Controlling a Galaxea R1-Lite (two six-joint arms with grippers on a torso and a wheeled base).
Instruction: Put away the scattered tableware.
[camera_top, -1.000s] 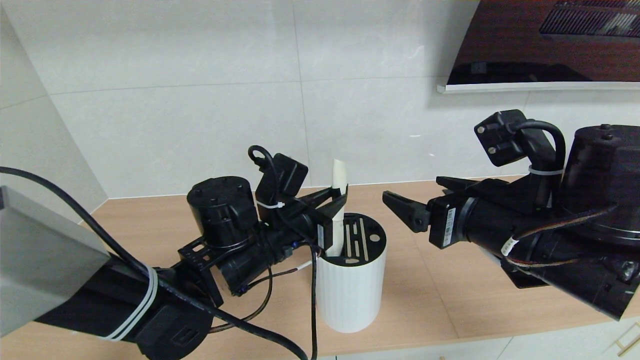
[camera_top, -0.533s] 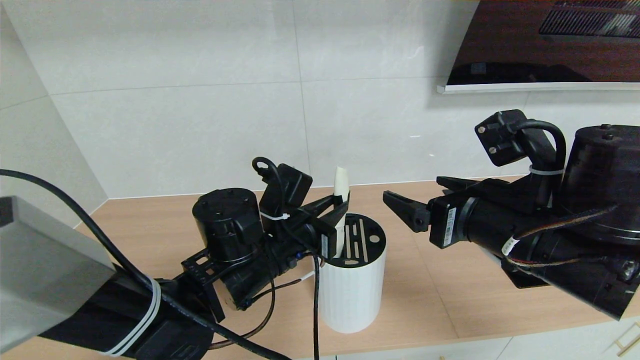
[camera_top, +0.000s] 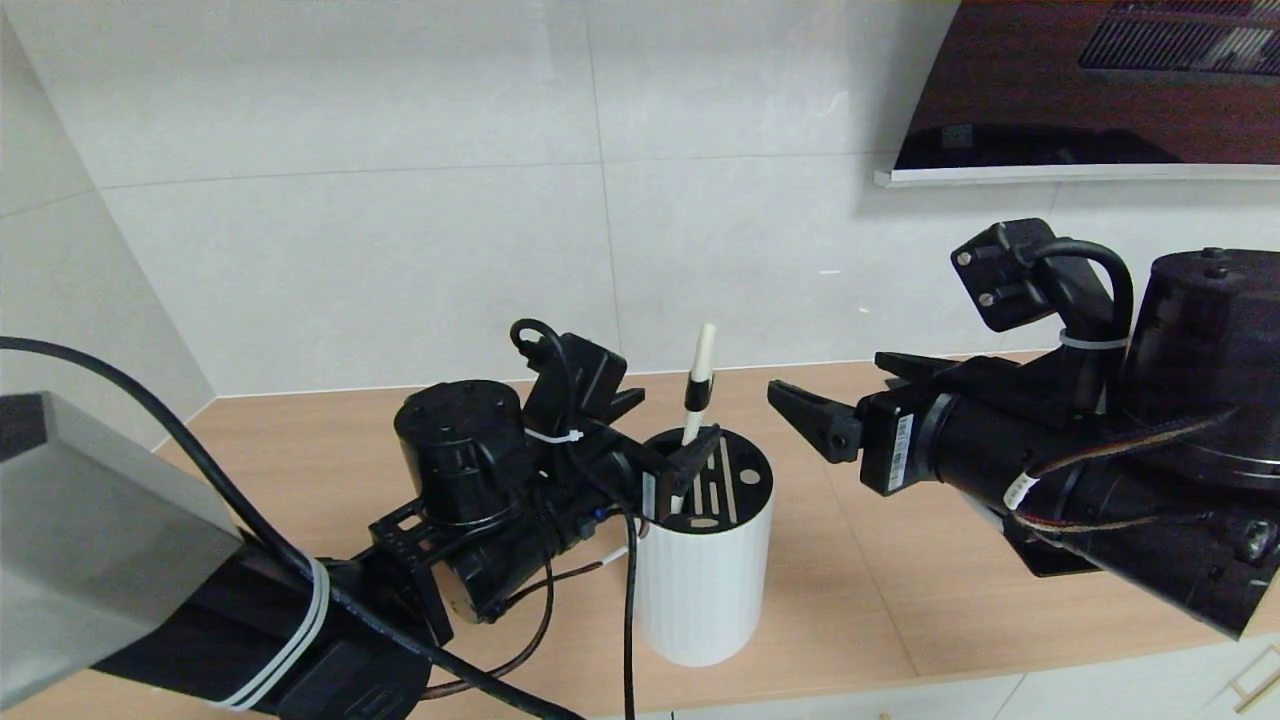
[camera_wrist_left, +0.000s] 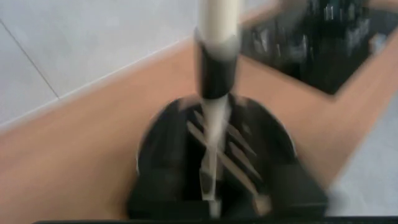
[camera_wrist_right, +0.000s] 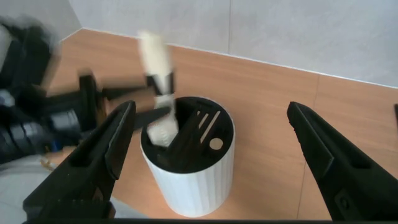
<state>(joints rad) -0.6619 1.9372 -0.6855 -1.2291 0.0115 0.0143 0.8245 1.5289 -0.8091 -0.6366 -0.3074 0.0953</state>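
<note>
A white ribbed cylinder holder (camera_top: 705, 570) with a black slotted top stands on the wooden counter. A utensil (camera_top: 698, 378) with a white handle and a black band sticks up from one slot, leaning slightly right. My left gripper (camera_top: 668, 425) sits at the holder's top with its fingers spread on either side of the utensil's lower shaft. In the left wrist view, the utensil (camera_wrist_left: 214, 56) rises from the holder's black top (camera_wrist_left: 261, 155). My right gripper (camera_top: 830, 395) hangs open just right of the holder. In the right wrist view, it (camera_wrist_right: 211, 107) frames the holder (camera_wrist_right: 193, 180) and the utensil (camera_wrist_right: 155, 56).
The wooden counter (camera_top: 860, 590) runs left and right of the holder, with its front edge close below. A tiled wall (camera_top: 400, 250) rises behind. A dark range hood (camera_top: 1090, 90) hangs at the upper right.
The left gripper let go of the white-handled utensil in the holder. The utensil now stands by itself, turned edge-on. The right arm stayed put.
</note>
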